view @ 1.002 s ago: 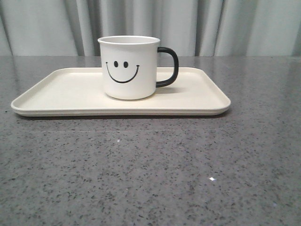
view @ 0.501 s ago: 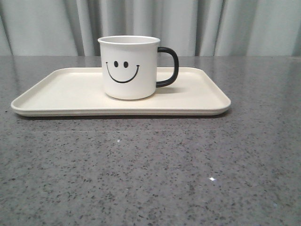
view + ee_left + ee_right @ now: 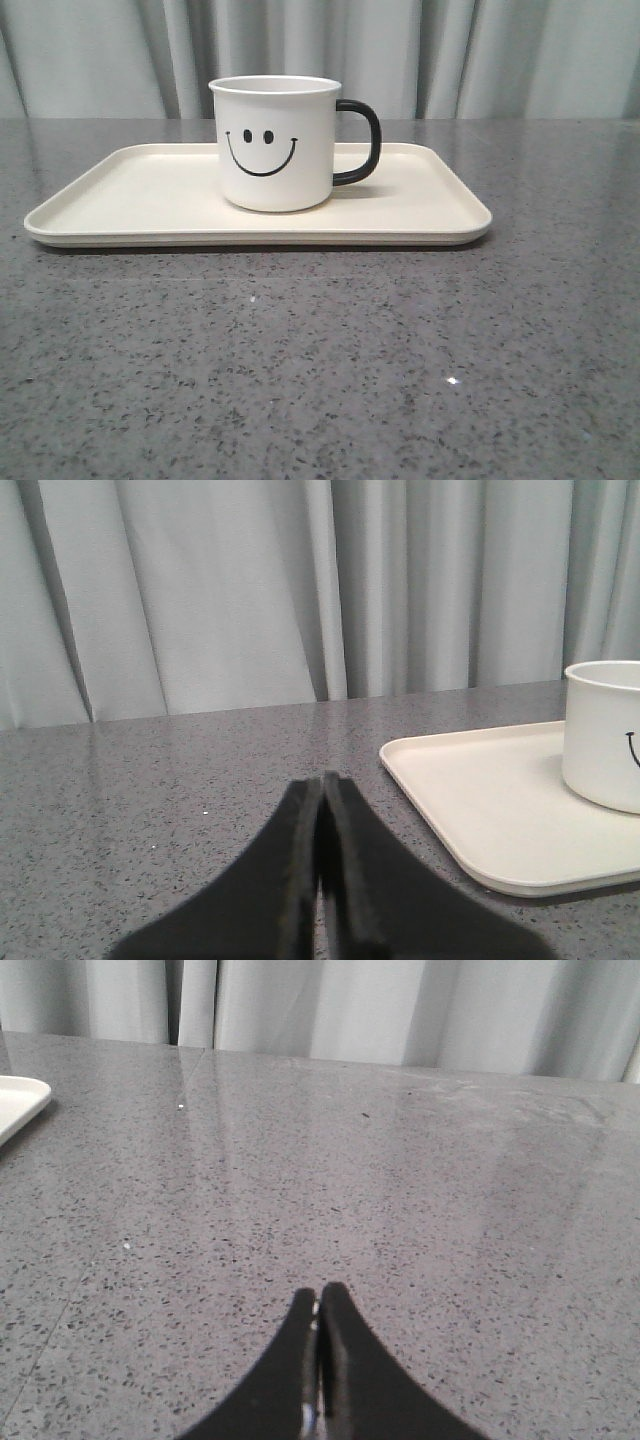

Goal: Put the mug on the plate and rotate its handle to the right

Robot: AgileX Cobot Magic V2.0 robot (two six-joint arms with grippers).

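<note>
The white mug (image 3: 275, 143) with a black smiley face stands upright on the cream plate (image 3: 120, 195), near its middle. Its black handle (image 3: 361, 141) points to the right in the front view. Neither gripper shows in the front view. In the left wrist view my left gripper (image 3: 322, 780) is shut and empty, low over the table, with the plate (image 3: 470, 790) and the mug (image 3: 604, 730) off to one side. In the right wrist view my right gripper (image 3: 319, 1295) is shut and empty over bare table, with only a plate corner (image 3: 18, 1100) at the edge.
The grey speckled tabletop (image 3: 320, 360) spreads out in front of the plate. A pale curtain (image 3: 480, 50) hangs behind the table's far edge.
</note>
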